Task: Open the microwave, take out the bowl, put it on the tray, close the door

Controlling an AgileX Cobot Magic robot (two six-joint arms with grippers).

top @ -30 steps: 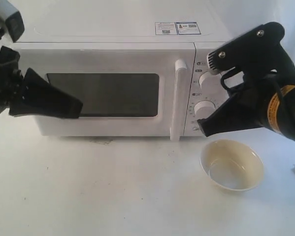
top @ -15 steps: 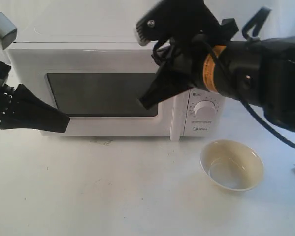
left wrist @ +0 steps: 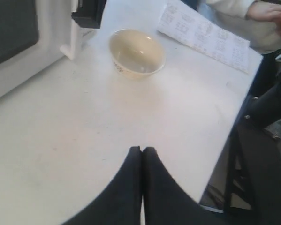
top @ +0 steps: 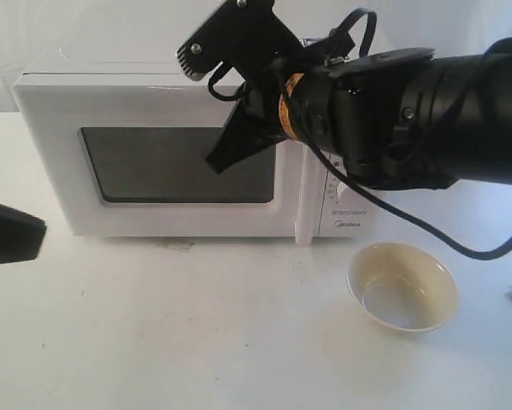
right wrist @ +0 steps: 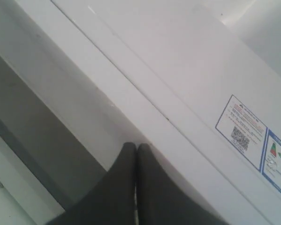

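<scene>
The boxy white microwave (top: 119, 73) stands upright, with printed stickers (right wrist: 253, 140) on its top. Its door (top: 174, 220) looks fully shut, though the upper right corner is hidden. The door has a dark rectangular window (top: 153, 166) and a tall white bar handle (top: 304, 209). The small glossy cream bowl (top: 403, 286) sits open side up, in front of the microwave's right end, near but apart.

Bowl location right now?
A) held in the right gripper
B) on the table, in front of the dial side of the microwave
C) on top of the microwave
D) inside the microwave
B: the bowl sits empty on the white table just in front of the microwave, on its control-panel side, and the door is shut.
</scene>
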